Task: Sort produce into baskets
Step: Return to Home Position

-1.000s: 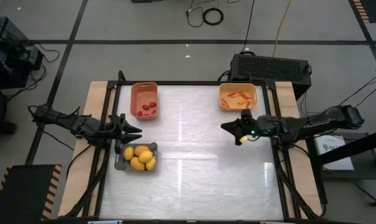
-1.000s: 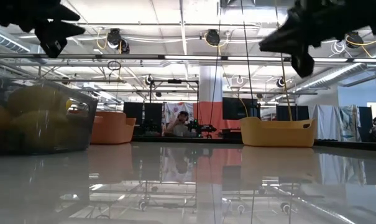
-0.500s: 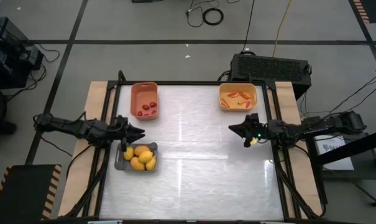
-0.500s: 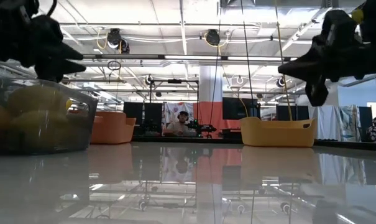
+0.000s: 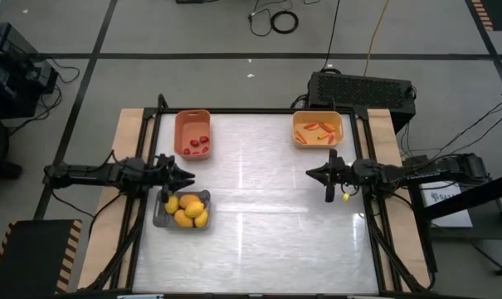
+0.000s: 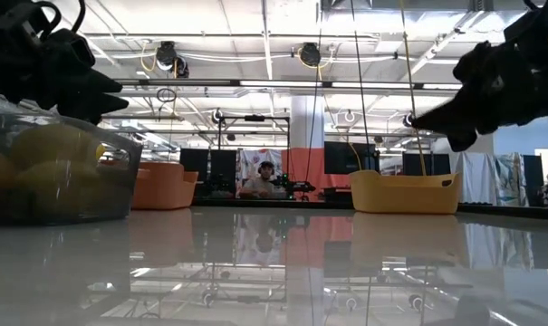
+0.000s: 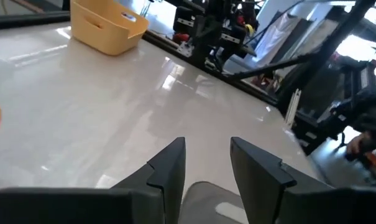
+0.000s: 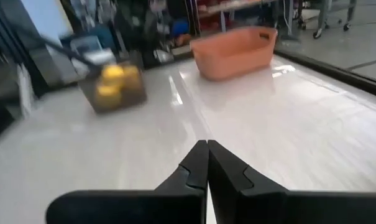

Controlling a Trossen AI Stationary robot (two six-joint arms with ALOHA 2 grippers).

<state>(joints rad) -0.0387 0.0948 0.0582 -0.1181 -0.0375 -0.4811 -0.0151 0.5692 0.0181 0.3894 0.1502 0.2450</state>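
Near the table's (image 5: pixel 259 241) front left, the grey tray (image 5: pixel 157 214) is holding the yellow fruits (image 5: pixel 188 212). Just behind it the left gripper (image 5: pixel 182 175) is hovering, fingers (image 7: pixel 169 168) slightly apart with nothing between them. Opposite, the right gripper (image 5: pixel 313 174) is hanging empty, fingers (image 8: pixel 197 165) pressed together. Farther back, the salmon tray (image 5: pixel 179 133) is holding red pieces (image 5: pixel 199 144) and the yellow tray (image 5: pixel 340 129) peppers (image 5: pixel 319 128). Nothing is lying loose, so sorting is looking finished; only parking the arms seems left.
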